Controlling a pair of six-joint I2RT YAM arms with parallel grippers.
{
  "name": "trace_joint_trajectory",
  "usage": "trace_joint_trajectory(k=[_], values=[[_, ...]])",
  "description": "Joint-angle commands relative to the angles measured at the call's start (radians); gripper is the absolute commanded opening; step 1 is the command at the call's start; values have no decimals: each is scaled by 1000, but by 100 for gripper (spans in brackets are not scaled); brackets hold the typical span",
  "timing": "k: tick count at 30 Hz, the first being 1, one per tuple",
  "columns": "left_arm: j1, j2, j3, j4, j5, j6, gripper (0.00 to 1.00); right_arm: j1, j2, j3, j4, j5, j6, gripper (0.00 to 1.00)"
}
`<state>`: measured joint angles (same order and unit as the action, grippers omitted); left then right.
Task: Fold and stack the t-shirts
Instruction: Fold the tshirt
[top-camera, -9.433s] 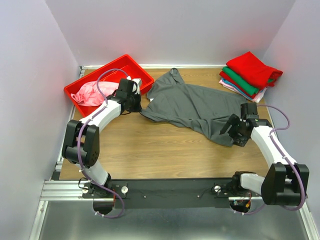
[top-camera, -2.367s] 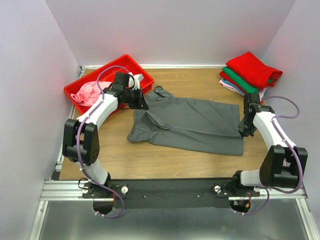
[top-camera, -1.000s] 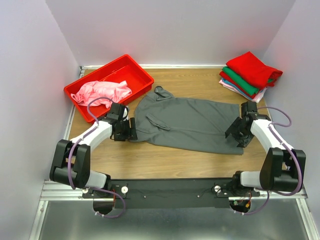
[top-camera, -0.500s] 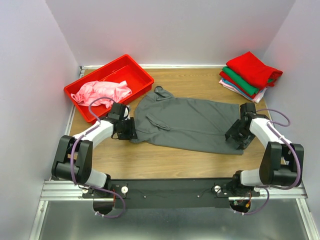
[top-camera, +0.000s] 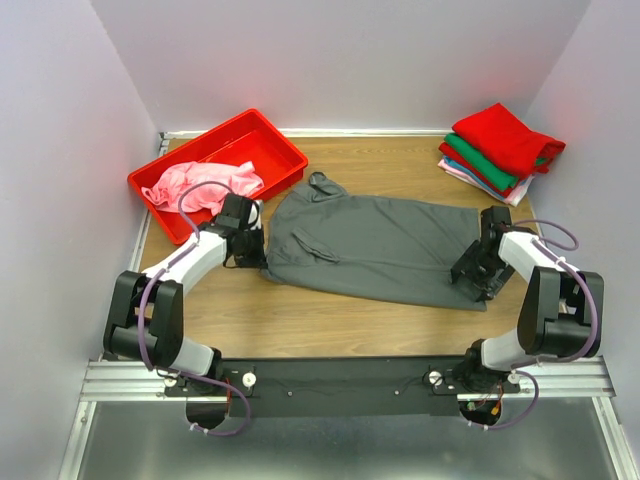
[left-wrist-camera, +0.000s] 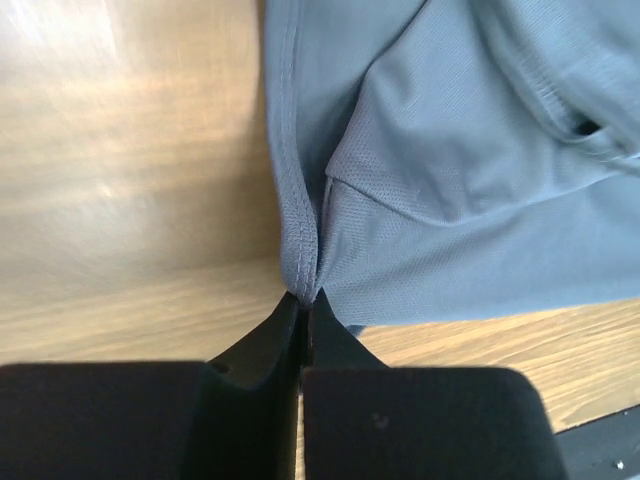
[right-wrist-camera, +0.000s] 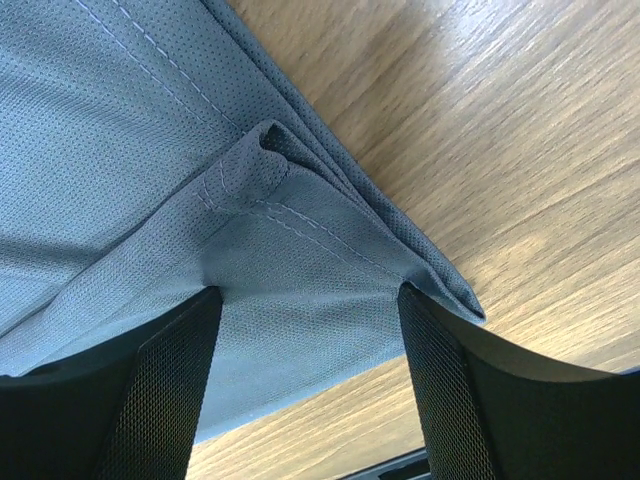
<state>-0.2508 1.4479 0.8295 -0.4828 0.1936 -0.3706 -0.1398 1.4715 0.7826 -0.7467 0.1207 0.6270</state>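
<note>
Overhead view of a wooden bench (top-camera: 400, 160) with two robot arms mounted at its 6 o'clock edge. A dark grey t-shirt (top-camera: 380, 245) lies across the middle with its near side folded over onto it. Its long axis runs roughly from 9 o'clock to 3 o'clock, dipping a little toward 4, with the collar at the 10 o'clock end and the bottom hem at the 3 o'clock end.

The left hand (top-camera: 252, 247) sits at the shirt's 9 o'clock edge. Its wrist camera shows the two fingers pressed together, with a stitched seam of the grey cloth pinched between their tips. The right hand (top-camera: 473, 272) is at the shirt's 4 o'clock corner. Its fingers are spread apart and straddle the folded-over hem corner, which lies between them ungripped.

Each hand has its own end of the garment, so neither needs to reach across. The shirt stretches away from the left hand toward 3 o'clock and from the right hand toward 9 o'clock. The coming move probably depends on the right hand closing on that hem corner, so both ends of the near edge can rise together.

A red bin (top-camera: 280, 140) at 10 o'clock holds a crumpled pink t-shirt (top-camera: 200, 183). A stack of folded t-shirts (top-camera: 500, 150), red on top, waits at 2 o'clock
</note>
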Motion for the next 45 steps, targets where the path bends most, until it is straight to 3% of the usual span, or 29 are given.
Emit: trace_joint_trajectory(k=[1,5,9,10,12,16,23,29,35,45], values=[[4,11,65,-91,-75,68,6,-20,65,-5,43,62,-27,79],[5,31,72,-134,-129,88,12,-24,72,3,44,63,-35,79],[5,22,83,-174,-131,90,27,-26,53,18,41,68,-46,79],[5,19,86,-183,-131,90,44,-24,40,21,41,68,-46,79],[5,5,103,-215,-135,91,63,-24,29,35,35,65,-53,79],[5,-17,163,-264,-140,91,78,-24,-20,67,7,51,-87,79],[-50,-17,302,-182,-67,3,75,-24,-134,130,-14,-16,-119,79],[-211,133,370,-76,38,-62,73,-24,-183,173,-17,-73,-119,79],[-307,307,464,-40,21,-88,72,-24,-186,191,-16,-92,-133,79],[-340,391,520,-91,-46,-90,69,-24,-175,185,-16,-115,-154,79]])
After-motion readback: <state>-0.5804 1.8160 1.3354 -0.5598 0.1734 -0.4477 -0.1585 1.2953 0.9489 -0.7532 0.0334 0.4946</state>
